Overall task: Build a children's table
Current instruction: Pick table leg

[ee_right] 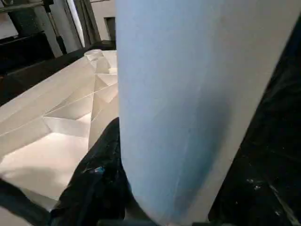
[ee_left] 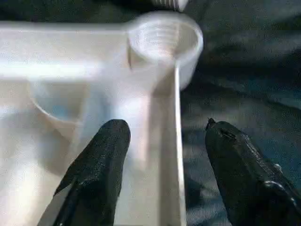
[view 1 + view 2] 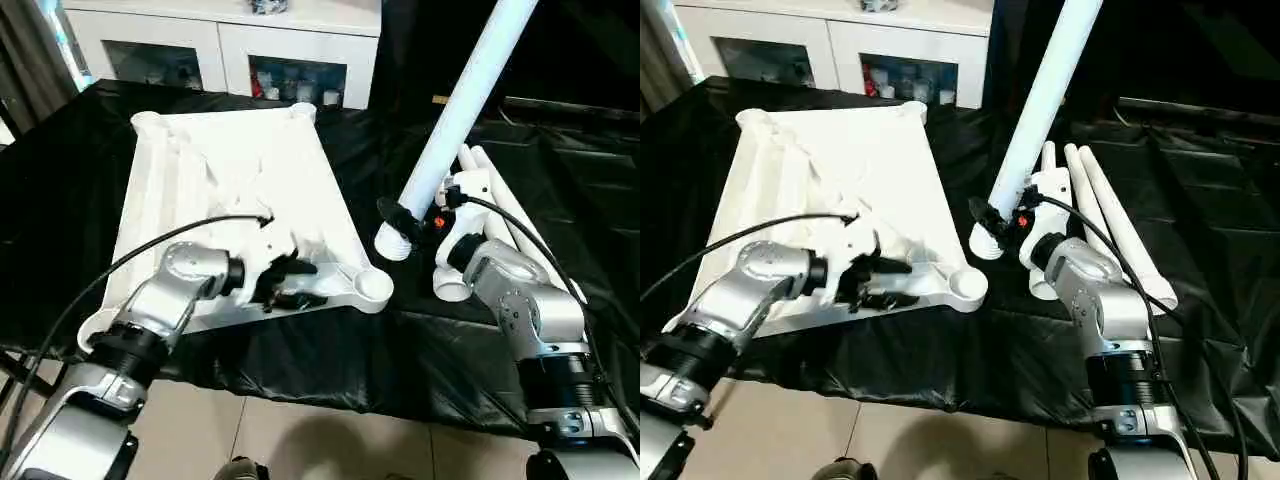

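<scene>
The white tabletop (image 3: 230, 180) lies underside up on the black cloth. My left gripper (image 3: 290, 280) is at its near right edge, open. Its fingers (image 2: 106, 155) straddle the thin rim wall just short of the threaded corner socket (image 2: 164, 35), one inside the rim and one over the cloth. My right gripper (image 3: 415, 218) is shut on a long white tube leg (image 3: 460, 110). The leg rises tilted up and away, and its threaded lower end (image 3: 393, 243) hangs just above the cloth, a little right of and beyond that corner socket (image 3: 374, 285). In the right wrist view the leg (image 1: 188, 94) runs beside a black finger (image 1: 101, 179).
More white tube legs (image 3: 1100, 200) lie side by side on the cloth behind my right arm. A white cabinet (image 3: 220, 45) with glass doors stands behind the table. The black cloth (image 3: 330, 350) hangs over the near table edge above a tiled floor.
</scene>
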You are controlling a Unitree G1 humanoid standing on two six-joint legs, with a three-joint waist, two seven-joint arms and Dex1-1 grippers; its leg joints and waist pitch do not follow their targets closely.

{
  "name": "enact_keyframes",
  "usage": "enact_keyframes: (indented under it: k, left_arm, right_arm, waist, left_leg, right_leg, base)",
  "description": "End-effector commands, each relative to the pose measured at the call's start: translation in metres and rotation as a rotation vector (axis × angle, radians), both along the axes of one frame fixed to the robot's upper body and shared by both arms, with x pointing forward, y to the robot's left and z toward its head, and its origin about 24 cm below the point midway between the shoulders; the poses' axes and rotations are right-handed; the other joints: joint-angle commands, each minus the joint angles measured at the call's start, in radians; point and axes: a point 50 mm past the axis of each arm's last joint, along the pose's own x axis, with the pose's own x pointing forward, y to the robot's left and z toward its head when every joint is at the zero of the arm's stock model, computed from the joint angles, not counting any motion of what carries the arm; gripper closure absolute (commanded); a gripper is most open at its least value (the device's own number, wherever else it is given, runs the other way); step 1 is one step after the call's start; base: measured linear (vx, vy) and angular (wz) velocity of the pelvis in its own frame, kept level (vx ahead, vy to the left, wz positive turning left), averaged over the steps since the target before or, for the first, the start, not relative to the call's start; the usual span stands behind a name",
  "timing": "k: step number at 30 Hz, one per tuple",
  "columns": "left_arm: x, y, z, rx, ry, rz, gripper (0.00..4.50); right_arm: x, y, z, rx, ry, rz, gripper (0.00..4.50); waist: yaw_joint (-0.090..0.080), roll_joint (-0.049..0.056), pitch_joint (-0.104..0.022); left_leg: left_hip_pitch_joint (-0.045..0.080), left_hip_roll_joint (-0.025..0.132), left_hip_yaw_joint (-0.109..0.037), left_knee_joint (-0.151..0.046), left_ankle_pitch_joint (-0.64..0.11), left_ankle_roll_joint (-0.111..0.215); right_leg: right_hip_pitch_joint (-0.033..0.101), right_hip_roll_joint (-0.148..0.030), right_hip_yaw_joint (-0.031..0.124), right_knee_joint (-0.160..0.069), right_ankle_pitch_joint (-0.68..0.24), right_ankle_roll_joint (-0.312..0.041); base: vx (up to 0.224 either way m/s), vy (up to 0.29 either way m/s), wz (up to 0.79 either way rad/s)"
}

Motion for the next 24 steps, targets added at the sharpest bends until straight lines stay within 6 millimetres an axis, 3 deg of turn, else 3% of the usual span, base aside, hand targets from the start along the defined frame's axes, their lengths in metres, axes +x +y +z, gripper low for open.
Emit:
enact_keyframes:
  k: [1,4,8,17,24]
  left_arm:
    - [0.001,0.003,-0.008,0.051,0.009,0.022,1.82]
    - [0.003,0.006,-0.008,0.056,0.038,0.058,1.89]
    - [0.001,0.008,-0.008,0.059,0.067,0.045,2.33]
    - [0.0,0.009,-0.008,0.059,0.098,0.031,2.95]
    - [0.0,0.008,-0.006,0.052,0.091,0.024,3.68]
  right_arm:
    - [-0.002,0.002,0.009,0.003,-0.037,0.022,2.61]
    - [-0.003,0.003,0.011,0.011,-0.037,0.034,2.61]
    - [-0.005,0.005,0.011,0.015,-0.029,0.058,2.61]
    - [-0.006,0.007,0.011,0.023,-0.027,0.071,2.61]
    - [-0.009,0.013,0.012,-0.018,-0.038,0.125,2.61]
  waist:
    - [-0.002,0.015,-0.082]
    - [-0.005,0.014,-0.079]
    - [-0.008,0.015,-0.078]
    - [-0.009,0.018,-0.082]
    - [-0.01,0.019,-0.08]
  left_leg:
    - [0.041,0.026,-0.015,-0.075,-0.284,-0.069]
    - [0.043,0.027,-0.015,-0.076,-0.299,-0.066]
    - [0.044,0.028,-0.016,-0.077,-0.324,-0.068]
    - [0.042,0.027,-0.014,-0.075,-0.28,-0.056]
    - [0.043,0.028,-0.015,-0.078,-0.307,-0.063]
  right_leg:
    - [0.032,-0.046,0.022,-0.071,-0.122,-0.217]
    - [0.032,-0.046,0.022,-0.074,-0.149,-0.218]
    - [0.028,-0.047,0.024,-0.08,-0.207,-0.213]
    - [0.03,-0.045,0.023,-0.074,-0.127,-0.227]
    - [0.029,-0.046,0.023,-0.078,-0.167,-0.22]
  base:
    - [0.0,0.0,0.0]
    - [0.0,0.0,0.0]
    - [0.0,0.0,0.0]
    - [0.0,0.0,0.0]
    - [0.0,0.0,0.0]
